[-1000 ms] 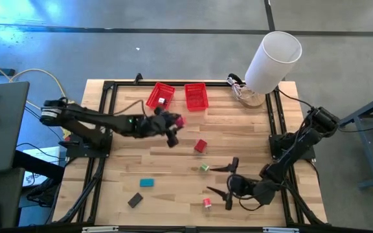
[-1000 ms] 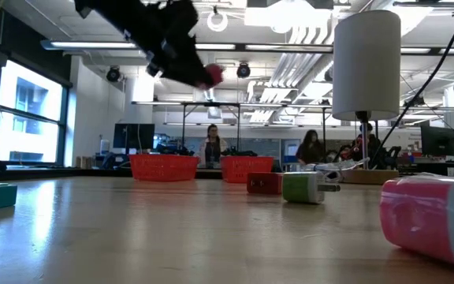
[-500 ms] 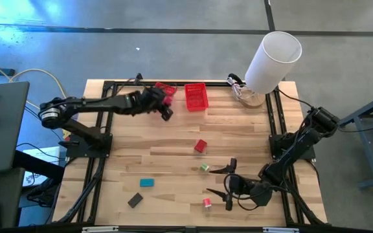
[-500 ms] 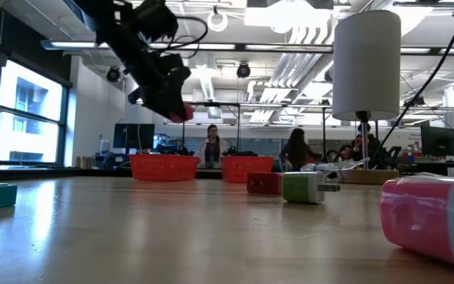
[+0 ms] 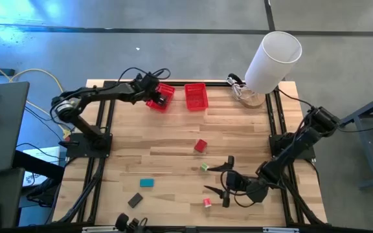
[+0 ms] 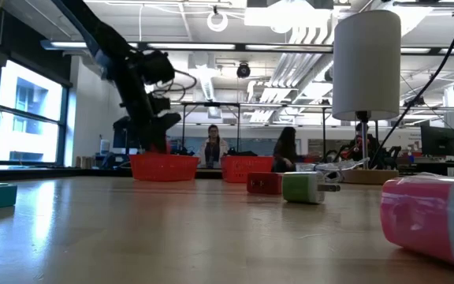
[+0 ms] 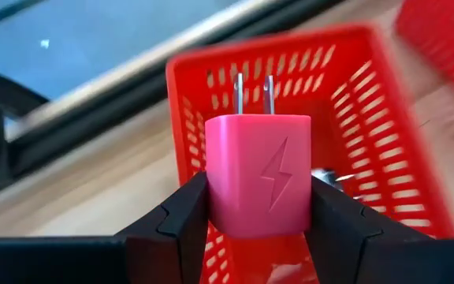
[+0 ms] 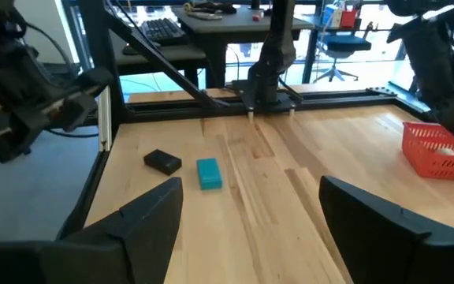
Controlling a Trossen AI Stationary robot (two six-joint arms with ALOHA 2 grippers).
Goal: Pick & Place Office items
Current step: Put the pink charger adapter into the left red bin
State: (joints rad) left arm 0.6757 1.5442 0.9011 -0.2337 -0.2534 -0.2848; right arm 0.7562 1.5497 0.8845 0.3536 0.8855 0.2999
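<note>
Left gripper point(image 7: 258, 229): clamped on the pink charger point(image 7: 258, 185), one dark finger on each flank; prongs point away from the wrist, lightning mark faces the camera.
Left gripper position: raised over the left basket point(image 5: 161, 96) at the far edge of the desk point(image 5: 173, 162); in the low view it hangs just above that basket's rim.
Pink charger: between the fingers, above the open basket, not touching the mesh.
Left basket contents: a small silvery piece point(image 7: 327, 177) shows just beside the charger, lower down inside the basket.
Right basket point(image 5: 196, 96): just beside the left basket, on the side away from the left arm.
Right gripper point(image 5: 226, 182): fingers spread wide, nothing between them; well up over the near right part of the desk.
Red block point(image 5: 201, 145): well ahead of the right gripper, toward the baskets.
Green block point(image 5: 204, 167): near the right gripper's upper finger, apart from it.
Red-pink piece point(image 5: 207, 203): near the right gripper's lower finger, toward the near edge, apart from it.
Teal block point(image 5: 147, 182): well apart from the right gripper, out beyond its fingers.
Dark grey block point(image 5: 135, 200): beyond the teal block, nearer the desk's front edge.
White cylinder point(image 5: 272, 61): at the far right corner, well apart from both grippers.
</note>
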